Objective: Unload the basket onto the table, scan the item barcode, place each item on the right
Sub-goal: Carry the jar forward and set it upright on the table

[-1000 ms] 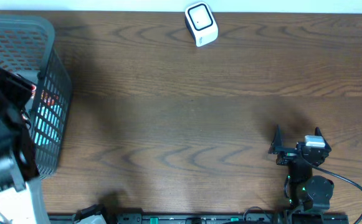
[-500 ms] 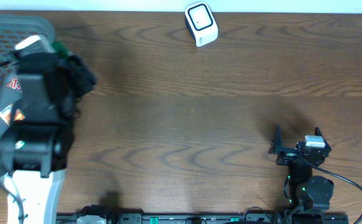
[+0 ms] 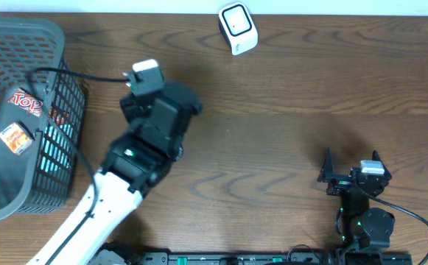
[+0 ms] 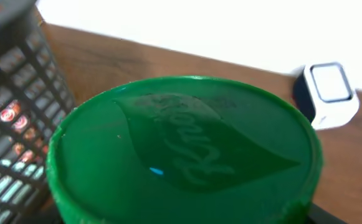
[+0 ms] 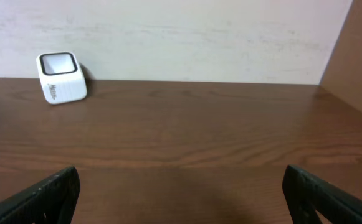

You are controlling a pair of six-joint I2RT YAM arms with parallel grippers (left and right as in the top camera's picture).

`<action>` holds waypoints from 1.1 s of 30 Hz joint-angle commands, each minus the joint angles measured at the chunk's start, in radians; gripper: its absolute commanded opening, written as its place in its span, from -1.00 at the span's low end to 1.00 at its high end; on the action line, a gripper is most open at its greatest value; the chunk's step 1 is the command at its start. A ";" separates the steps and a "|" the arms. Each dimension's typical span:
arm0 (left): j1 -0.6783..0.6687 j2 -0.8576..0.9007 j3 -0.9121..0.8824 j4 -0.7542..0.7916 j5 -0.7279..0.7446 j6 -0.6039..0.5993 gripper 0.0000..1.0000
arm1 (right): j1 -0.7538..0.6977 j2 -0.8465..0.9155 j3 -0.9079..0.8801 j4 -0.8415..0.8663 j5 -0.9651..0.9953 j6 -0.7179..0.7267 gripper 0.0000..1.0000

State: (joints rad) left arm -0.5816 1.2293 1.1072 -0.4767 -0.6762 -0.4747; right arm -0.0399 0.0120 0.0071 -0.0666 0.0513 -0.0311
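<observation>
**Basket.** Dark mesh, standing on the bench to the left of the left tool, near it but apart from it. Two things show inside from above. One is a red packet with white lettering that begins "Top". The other is a small orange packet, lying just beside the red one on the side nearer the robot. Pale blue shows through the basket wall that faces the left tool; what it belongs to cannot be told.

**Left tool.** It is out over the bench, with the basket to its left and the scanner ahead to its right. Its wrist view is almost filled by the green-lidded container, the task's item. The container sits directly in front of the tool with the lid face toward the camera. The lid carries raised script on a leaf shape. The container is off the bench and carried by this tool. The jaws stand partly apart, gripping the container. The fingers themselves are hidden behind the lid.

**Scanner.** White, window facing up, at the far edge of the bench. It is well apart from the left tool and the container. From the right tool it lies ahead and far to the left.

**Right tool.** It sits low at the robot's side of the bench, well to the right of the left tool. Its jaws are spread wide, with one finger in each bottom corner of its wrist view. It grips nothing and touches nothing.
</observation>
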 commanded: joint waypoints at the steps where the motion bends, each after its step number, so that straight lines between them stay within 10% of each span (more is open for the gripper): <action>1: -0.048 -0.008 -0.148 0.138 -0.096 -0.021 0.40 | 0.006 -0.006 -0.002 -0.005 -0.001 -0.008 0.99; 33: -0.070 0.320 -0.441 0.753 -0.096 0.066 0.40 | 0.006 -0.006 -0.002 -0.005 -0.001 -0.008 0.99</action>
State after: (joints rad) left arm -0.6518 1.4948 0.6621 0.2264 -0.7395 -0.4694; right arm -0.0399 0.0120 0.0071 -0.0677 0.0513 -0.0311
